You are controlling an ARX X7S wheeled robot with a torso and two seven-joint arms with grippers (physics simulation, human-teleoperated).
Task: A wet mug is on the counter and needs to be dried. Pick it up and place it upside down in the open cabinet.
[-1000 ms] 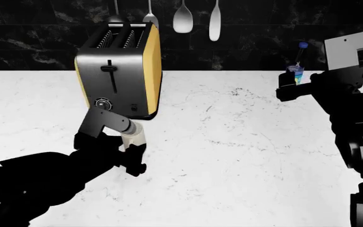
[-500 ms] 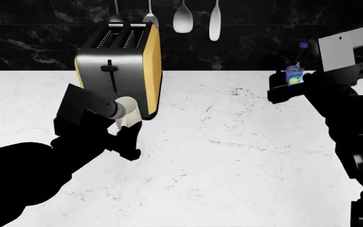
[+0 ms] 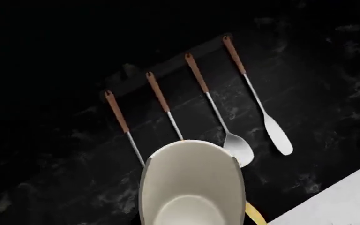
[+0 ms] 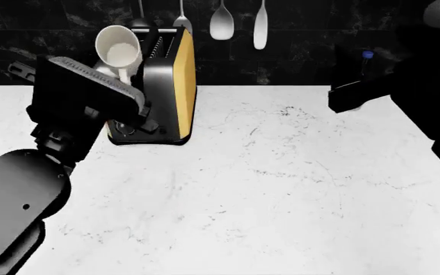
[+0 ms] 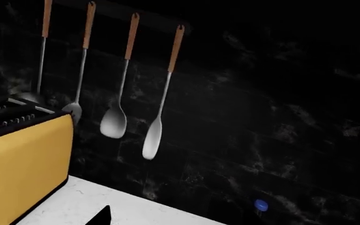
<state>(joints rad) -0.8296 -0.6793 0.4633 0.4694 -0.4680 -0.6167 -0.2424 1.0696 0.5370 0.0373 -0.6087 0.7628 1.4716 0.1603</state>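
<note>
The cream-white mug (image 4: 118, 48) is off the counter (image 4: 281, 183), held up by the toaster's top with its open mouth tilted toward the head camera. My left gripper (image 4: 113, 77) is shut on it, its fingers hidden behind the wrist block. In the left wrist view the mug (image 3: 192, 183) fills the lower middle and covers the jaws. My right gripper (image 4: 344, 100) hovers over the counter's far right with nothing in it; one dark fingertip (image 5: 100, 216) shows well off centre. The open cabinet is out of view.
A silver and yellow toaster (image 4: 167, 86) stands at the back left, right behind the mug. Several spoons and spatulas (image 4: 222, 23) hang on the black marble wall. A bottle's blue cap (image 4: 368, 55) shows behind the right arm.
My left arm has lifted the mug from the counter in front of the toaster to the height of its top and tipped its mouth toward the camera. The right arm rose, covering the bottle's label.
</note>
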